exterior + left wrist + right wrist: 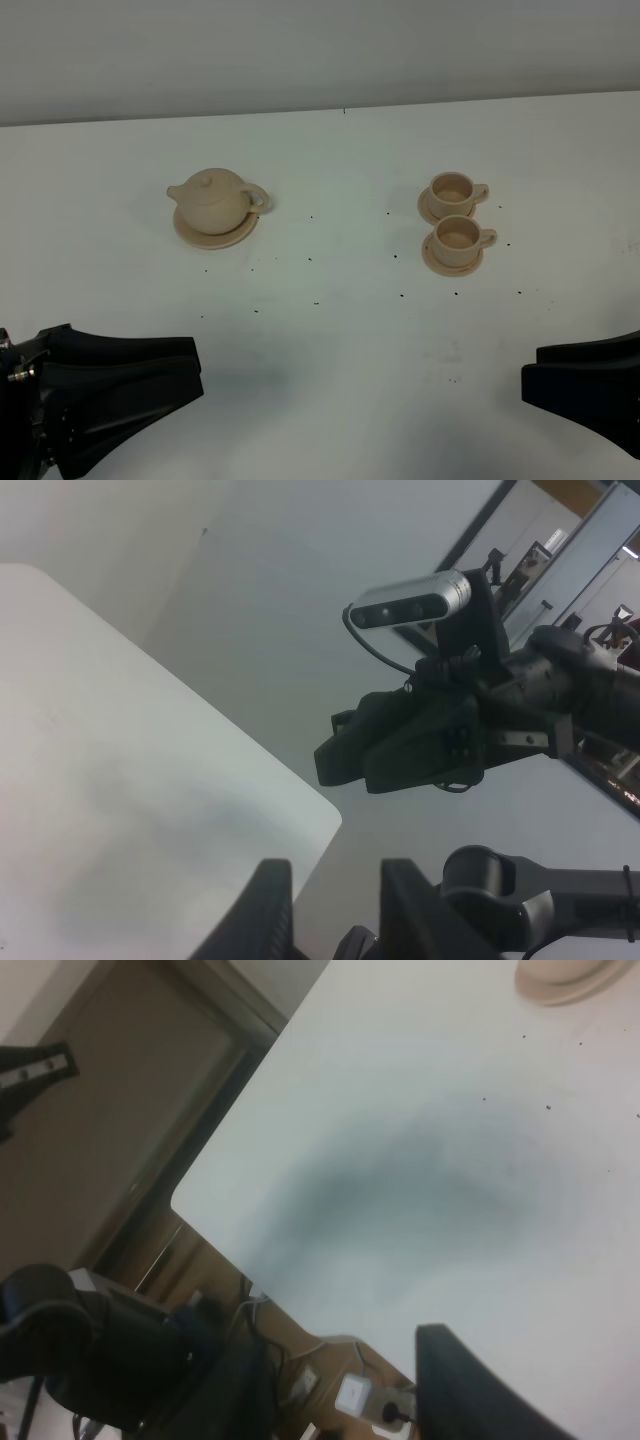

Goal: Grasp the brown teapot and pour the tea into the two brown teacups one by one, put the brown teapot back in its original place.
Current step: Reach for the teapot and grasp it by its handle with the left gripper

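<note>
The teapot (pixel 213 200) sits on its saucer (pixel 243 230) toward the table's (pixel 330 330) far left. The two cups (pixel 452 189) (pixel 458 237) stand toward the far right, one just behind the other. The left gripper (pixel 335 920) and right gripper (pixel 340 1400) hover at the near corners, fingers spread.

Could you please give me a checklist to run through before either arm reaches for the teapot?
1. Brown teapot upright on its saucer, lid on: ok.
2. Teapot handle unobstructed: ok.
3. Far teacup and near teacup upright: ok.
4. Left end effector open, empty: ok.
5. Right end effector open, empty: ok.
6. Tea inside teapot: cannot tell.
</note>
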{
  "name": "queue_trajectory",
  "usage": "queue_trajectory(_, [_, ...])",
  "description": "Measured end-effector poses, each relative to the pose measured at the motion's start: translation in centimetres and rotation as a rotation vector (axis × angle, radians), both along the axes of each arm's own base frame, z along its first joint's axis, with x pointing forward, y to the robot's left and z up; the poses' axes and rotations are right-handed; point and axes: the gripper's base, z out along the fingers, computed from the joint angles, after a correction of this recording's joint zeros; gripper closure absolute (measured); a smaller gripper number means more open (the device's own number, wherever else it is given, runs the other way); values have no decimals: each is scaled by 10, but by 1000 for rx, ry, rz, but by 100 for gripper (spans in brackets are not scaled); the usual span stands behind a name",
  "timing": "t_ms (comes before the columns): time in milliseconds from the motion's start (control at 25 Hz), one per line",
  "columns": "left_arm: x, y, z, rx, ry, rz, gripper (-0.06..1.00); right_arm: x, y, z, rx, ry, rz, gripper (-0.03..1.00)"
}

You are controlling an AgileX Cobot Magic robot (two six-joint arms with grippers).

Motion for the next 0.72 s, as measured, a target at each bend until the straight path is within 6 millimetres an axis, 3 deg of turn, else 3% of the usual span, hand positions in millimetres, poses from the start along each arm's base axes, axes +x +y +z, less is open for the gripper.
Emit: queue_trajectory(720, [0,0,0,0,0,0,71,0,0,0,0,-1,-2,61])
